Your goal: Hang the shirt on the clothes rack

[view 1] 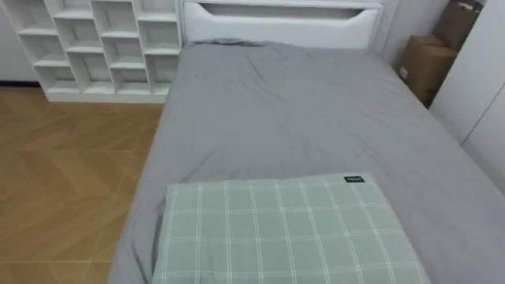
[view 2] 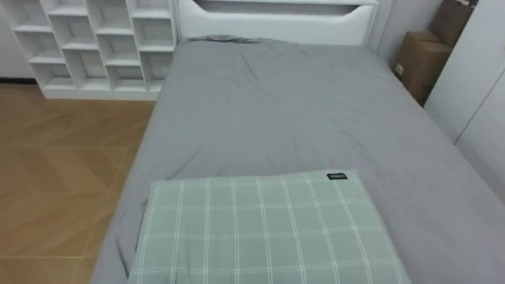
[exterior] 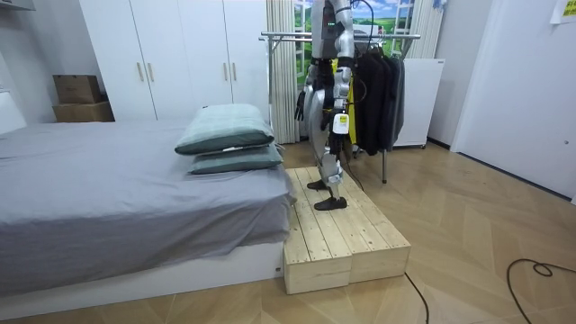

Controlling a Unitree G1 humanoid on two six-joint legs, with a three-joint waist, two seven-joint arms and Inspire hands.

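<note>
The robot stands on a pale wooden platform (exterior: 346,238) at the foot of the bed (view 1: 292,110), facing along the mattress. In the eye views a green checked pillow (view 1: 284,233) lies at 6 o'clock on the grey sheet, with a small dark label at its far right corner. The white headboard (view 1: 276,24) is at 12 o'clock, a white shelf unit (view 1: 95,47) at 10 o'clock beyond the wooden floor (view 1: 63,181), and cardboard boxes (view 1: 426,67) at 2 o'clock. In the room view the checked pillow rests on a second, darker pillow (exterior: 238,160). The task's clothes (exterior: 378,85), dark garments, hang on the clothes rack (exterior: 288,36) to the robot's right and toward the back, at its 4 o'clock. The left robot hand (exterior: 340,120), on what seems to be the arm nearer the camera, hangs by the thigh. The right robot hand (exterior: 300,105) hangs dark on the bed side of the hip. Both are too small there to tell whether they are released or clenched, and I cannot see any cloth in either.
</note>
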